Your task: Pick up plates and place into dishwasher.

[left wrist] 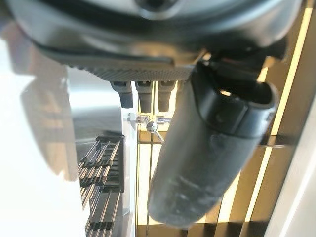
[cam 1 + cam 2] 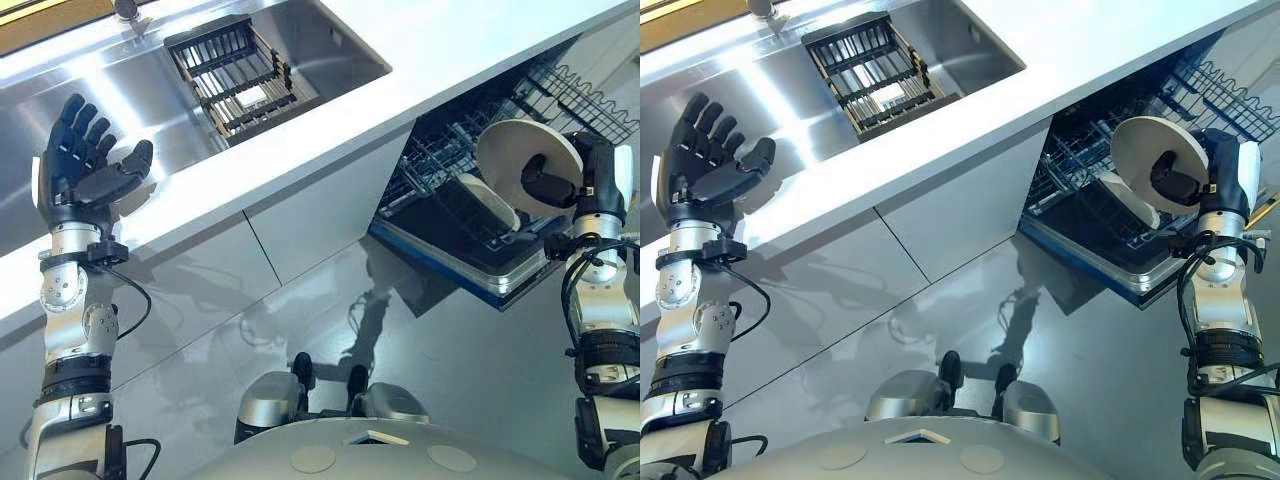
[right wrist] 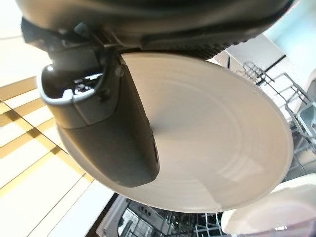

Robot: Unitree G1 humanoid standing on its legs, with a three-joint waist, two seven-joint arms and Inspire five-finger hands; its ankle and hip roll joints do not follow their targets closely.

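My right hand (image 2: 590, 180) is shut on a white plate (image 2: 515, 158), held on edge over the open dishwasher rack (image 2: 455, 150) at the right. The thumb (image 3: 103, 133) presses on the plate's face (image 3: 217, 148). A second white plate (image 2: 488, 200) stands in the rack just below it, and its rim (image 3: 261, 217) shows in the right wrist view. My left hand (image 2: 85, 160) is raised over the steel sink (image 2: 110, 90) at the left, open with its fingers spread and nothing in it.
A dark dish rack (image 2: 235, 75) sits in the sink basin. The white counter edge (image 2: 330, 140) runs diagonally between the sink and the dishwasher. The pulled-out dishwasher drawer's blue front rim (image 2: 440, 265) juts over the grey floor (image 2: 300, 310).
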